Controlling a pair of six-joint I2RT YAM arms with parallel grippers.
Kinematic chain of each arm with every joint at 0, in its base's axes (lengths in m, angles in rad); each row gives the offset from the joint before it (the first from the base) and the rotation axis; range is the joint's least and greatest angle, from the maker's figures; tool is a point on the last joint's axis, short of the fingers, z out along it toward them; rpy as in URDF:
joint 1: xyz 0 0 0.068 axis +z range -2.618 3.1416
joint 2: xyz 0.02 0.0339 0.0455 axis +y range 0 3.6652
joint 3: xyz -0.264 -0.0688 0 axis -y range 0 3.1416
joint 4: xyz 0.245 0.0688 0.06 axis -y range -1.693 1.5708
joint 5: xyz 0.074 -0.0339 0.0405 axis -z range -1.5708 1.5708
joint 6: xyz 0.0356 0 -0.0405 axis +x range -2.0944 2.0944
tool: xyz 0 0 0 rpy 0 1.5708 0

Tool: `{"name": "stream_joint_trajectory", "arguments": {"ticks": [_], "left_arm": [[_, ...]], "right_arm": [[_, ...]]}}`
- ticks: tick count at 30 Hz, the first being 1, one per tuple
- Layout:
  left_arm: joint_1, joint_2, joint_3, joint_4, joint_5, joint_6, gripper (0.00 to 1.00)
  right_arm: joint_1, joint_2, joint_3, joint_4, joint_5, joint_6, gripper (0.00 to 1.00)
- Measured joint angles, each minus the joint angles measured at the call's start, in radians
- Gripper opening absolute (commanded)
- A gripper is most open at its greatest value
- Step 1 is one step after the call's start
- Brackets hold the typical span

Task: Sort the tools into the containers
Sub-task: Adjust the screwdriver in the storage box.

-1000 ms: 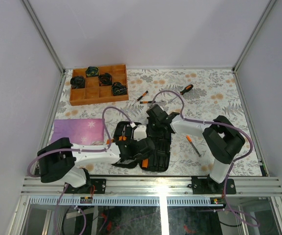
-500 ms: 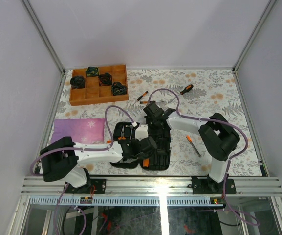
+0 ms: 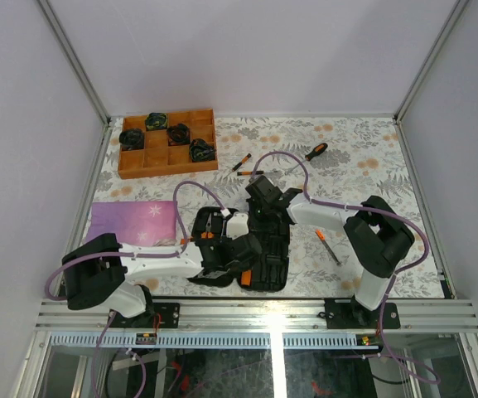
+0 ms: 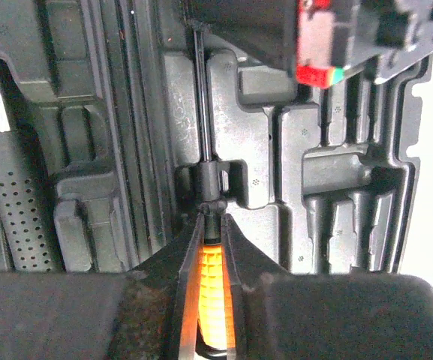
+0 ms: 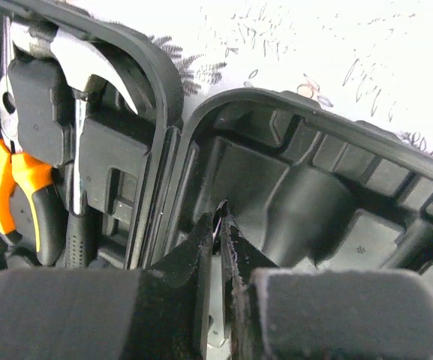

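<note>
Little is changed within the second: an orange-handled screwdriver [image 4: 210, 285] is kept clamped in the left gripper [image 4: 211, 221], shaft seated in a slot of the tool case [image 3: 272, 253]; release is judged due. The right gripper [image 5: 220, 221] is shut, perhaps empty, at the case's far rim.

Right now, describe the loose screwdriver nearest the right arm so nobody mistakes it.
Find the open black tool case mid-table. Just right of it, toward the right arm's base, lies a slim orange-ended screwdriver. It lies alone; the other loose screwdrivers sit beyond the case, nearer the far edge.
</note>
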Motion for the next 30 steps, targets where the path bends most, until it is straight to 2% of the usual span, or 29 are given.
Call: {"name": "stream_joint_trajectory", "arguments": {"ticks": [4,11,21,24,30], "left_arm": [[-0.01,-0.035,-0.008,-0.033,0.023,0.008,0.22],[-0.016,-0.063,-0.007,-0.116,0.028,0.032,0.22],[-0.016,-0.06,-0.006,-0.118,0.029,0.035,0.21],[-0.016,-0.06,-0.006,-0.117,0.029,0.035,0.25],[-0.018,-0.066,0.0,-0.117,0.039,0.045,0.42]], "right_arm": [[0.002,-0.024,-0.004,-0.034,-0.027,-0.014,0.13],[0.005,-0.14,0.023,-0.07,-0.016,-0.034,0.13],[0.005,-0.135,0.023,-0.069,-0.018,-0.031,0.14],[0.005,-0.135,0.003,-0.063,-0.018,-0.023,0.15],[0.005,-0.142,-0.072,-0.028,-0.007,-0.004,0.21]]}}
